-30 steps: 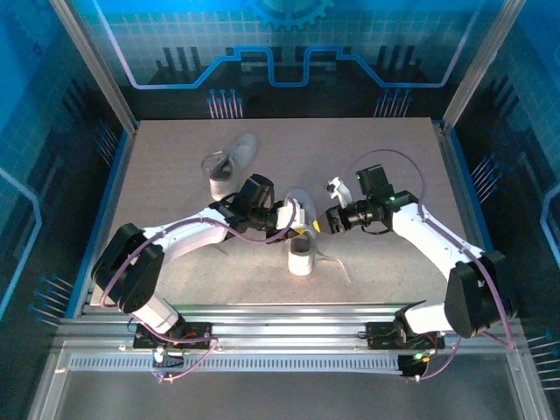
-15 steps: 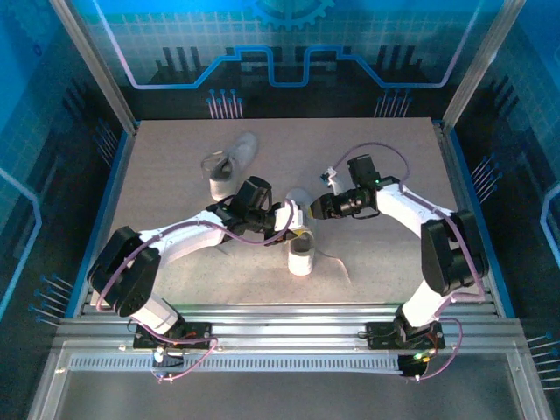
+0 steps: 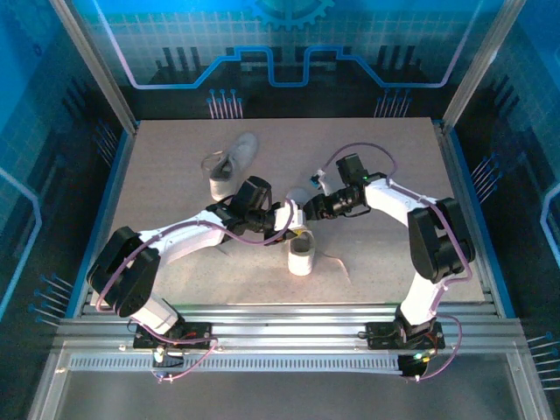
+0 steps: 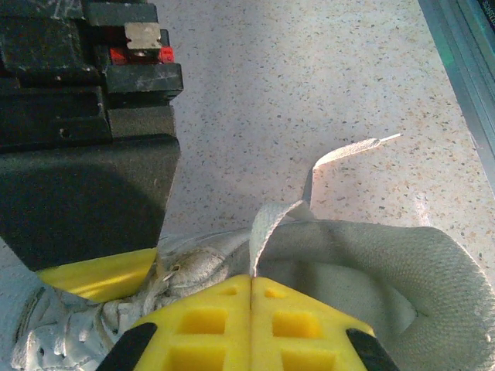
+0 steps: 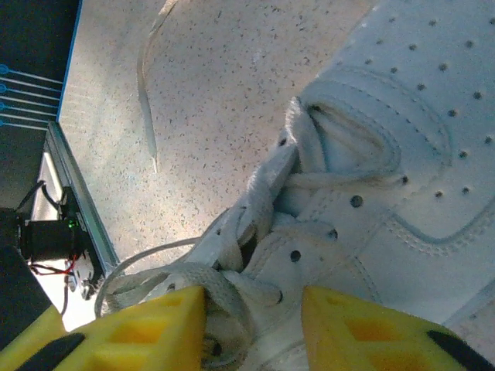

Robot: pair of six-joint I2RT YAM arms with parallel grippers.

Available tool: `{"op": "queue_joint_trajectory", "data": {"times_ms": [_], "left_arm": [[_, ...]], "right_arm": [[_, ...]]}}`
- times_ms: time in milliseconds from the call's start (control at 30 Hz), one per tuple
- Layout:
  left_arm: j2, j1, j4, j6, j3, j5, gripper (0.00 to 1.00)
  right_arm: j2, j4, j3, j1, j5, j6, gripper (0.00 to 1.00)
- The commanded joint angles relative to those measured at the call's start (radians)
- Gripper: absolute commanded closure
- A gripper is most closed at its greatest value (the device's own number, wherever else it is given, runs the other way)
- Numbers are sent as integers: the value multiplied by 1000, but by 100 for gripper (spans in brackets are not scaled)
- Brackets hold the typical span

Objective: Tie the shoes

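Note:
One white shoe [image 3: 300, 259] stands mid-table, heel toward me. The other shoe [image 3: 232, 162] lies at the back left, away from both arms. My left gripper [image 3: 291, 220] hovers over the near shoe's tongue, its yellow pads [image 4: 302, 317] shut on a pale lace [image 4: 267, 224] that rises from them and trails over the shoe's collar [image 4: 387, 255]. My right gripper [image 3: 308, 210] faces it from the right. Its yellow fingers [image 5: 147, 332] stand open and straddle the crossed laces [image 5: 255, 205] and eyelet flap of the shoe [image 5: 402, 154].
A loose lace end [image 3: 337, 262] lies on the speckled table [image 3: 394, 157] right of the near shoe. The same kind of strand [image 5: 145, 69] shows on the table in the right wrist view, near the metal front rail [image 5: 77, 201]. Frame posts bound the table.
My right arm has swung left and closed in on the near shoe, its fingers now over the laces. The left gripper has stayed put, still shut on the lace.

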Motion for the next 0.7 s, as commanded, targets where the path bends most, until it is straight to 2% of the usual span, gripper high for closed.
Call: {"op": "queue_joint_trajectory", "data": {"times_ms": [0,100,167,400,667], "left_arm": [[-16,2,-5,-19,25,1,100],[-14,5,-12,-34,36,-5,100],[-11,4,-20,-42,47,-15,100],[3,5,-10,-112,59,-86,100],[42,13,-6,-189,87,-139,100]], "right_arm": [[7,-67,31,27,-15,-56,78],[-37,-60,20,37,55,-72,94],[-76,-41,7,41,95,-80,96],[-210,54,-67,46,191,-103,99],[-255,97,-119,50,172,-123,100]]}}
